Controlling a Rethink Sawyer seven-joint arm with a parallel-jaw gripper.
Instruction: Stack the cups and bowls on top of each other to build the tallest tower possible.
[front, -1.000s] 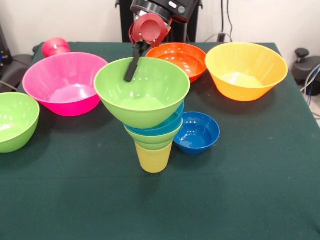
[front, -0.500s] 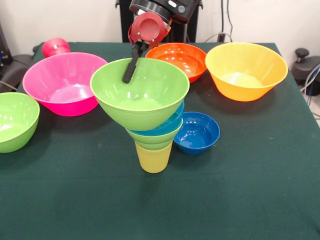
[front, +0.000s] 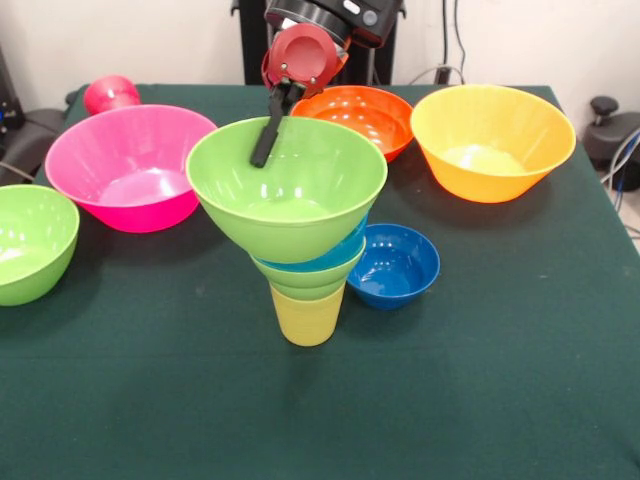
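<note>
I count three bowls nested on the yellow cup (front: 307, 315) mid-tabletop, jaws clamped on the top green bowl (front: 287, 185) at its far rim; pink (front: 130, 165), orange (front: 360, 115), yellow (front: 492, 140), blue (front: 395, 265), green (front: 30, 240) bowls unstacked.

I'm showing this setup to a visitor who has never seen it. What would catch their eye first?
The tower at the table's middle: a big lime green bowl tops nested bowls on a yellow cup. The gripper reaches over that bowl's far rim. Loose around it stand the pink bowl, the orange-red bowl, the yellow-orange bowl and the dark blue bowl.
</note>
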